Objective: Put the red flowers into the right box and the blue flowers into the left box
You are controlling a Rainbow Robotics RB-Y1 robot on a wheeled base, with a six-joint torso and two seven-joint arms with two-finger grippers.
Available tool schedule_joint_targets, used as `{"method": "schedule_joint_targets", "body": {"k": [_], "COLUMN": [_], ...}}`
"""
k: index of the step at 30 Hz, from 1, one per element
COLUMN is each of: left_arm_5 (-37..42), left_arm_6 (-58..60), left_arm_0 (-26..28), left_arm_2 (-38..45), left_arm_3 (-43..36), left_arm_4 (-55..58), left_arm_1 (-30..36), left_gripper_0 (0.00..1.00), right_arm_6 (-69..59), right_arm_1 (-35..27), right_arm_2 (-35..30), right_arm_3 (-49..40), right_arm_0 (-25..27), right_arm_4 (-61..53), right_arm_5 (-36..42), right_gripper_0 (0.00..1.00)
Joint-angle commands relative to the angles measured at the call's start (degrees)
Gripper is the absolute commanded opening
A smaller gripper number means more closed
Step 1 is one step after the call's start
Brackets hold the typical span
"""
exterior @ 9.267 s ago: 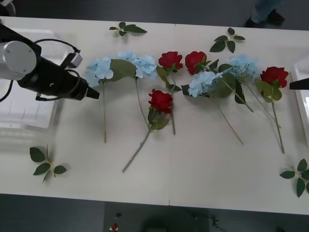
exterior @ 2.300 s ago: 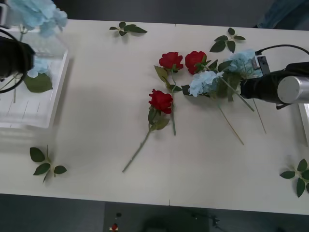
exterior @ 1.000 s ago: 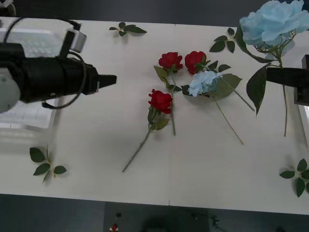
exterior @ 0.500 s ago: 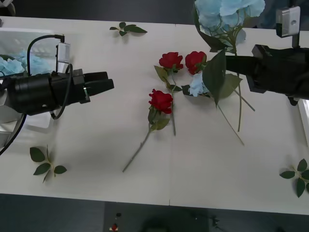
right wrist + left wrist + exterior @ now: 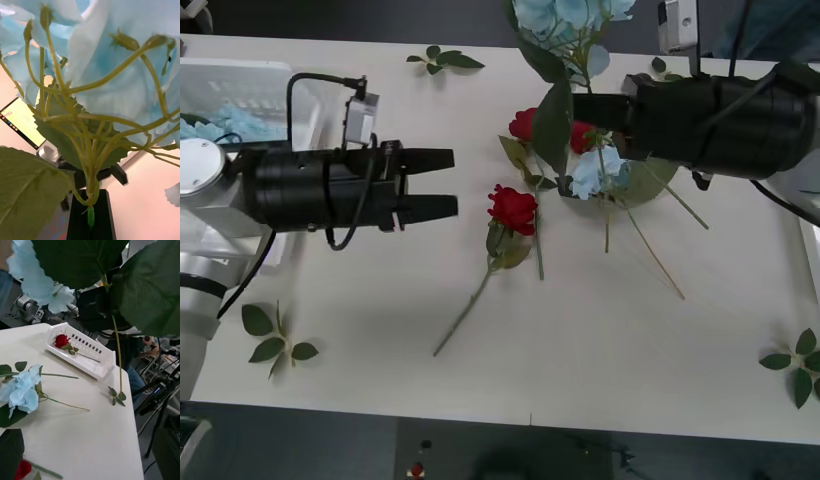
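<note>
My right gripper (image 5: 580,105) is shut on the stem of a blue flower (image 5: 568,14) and holds it in the air over the middle of the table; its bloom (image 5: 123,75) spreads above the black fingers (image 5: 80,221). My left gripper (image 5: 445,184) stands open just left of a red rose (image 5: 513,208). Two more red roses (image 5: 524,124) and another blue flower (image 5: 594,171) lie below the held stem. The left box (image 5: 250,75) holds blue flowers (image 5: 232,124). The right box (image 5: 93,365) holds one red rose (image 5: 62,340).
Loose green leaf sprigs lie at the back (image 5: 444,60), near the front left (image 5: 275,336) and at the front right (image 5: 796,366). The white table (image 5: 600,350) runs to a front edge close to me.
My right gripper has carried the blue flower left, toward the table's middle. My left gripper has moved right, up to the nearest red rose, with its fingers spread.
</note>
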Motion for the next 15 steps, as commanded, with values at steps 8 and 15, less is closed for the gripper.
{"method": "schedule_joint_targets", "body": {"k": [8,15], "left_arm_5": [-6.4,-6.2], "left_arm_6": [0.5,0.5], "left_arm_0": [-5.0,-5.3], "left_arm_2": [-2.6,-2.6], "left_arm_3": [-0.9,-0.8], "left_arm_4": [-8.8,-11.0], "left_arm_1": [-9.7,-12.9], "left_gripper_0": [1.0,1.0], "right_arm_6": [-1.9,-2.2], "right_arm_1": [3.1,4.8], "right_arm_2": [2.5,4.3], "right_arm_3": [-0.1,-0.1], "right_arm_0": [-4.9,-6.5], "right_arm_4": [-1.8,-1.9], "right_arm_5": [-1.6,-4.4], "right_gripper_0": [0.0,0.0]}}
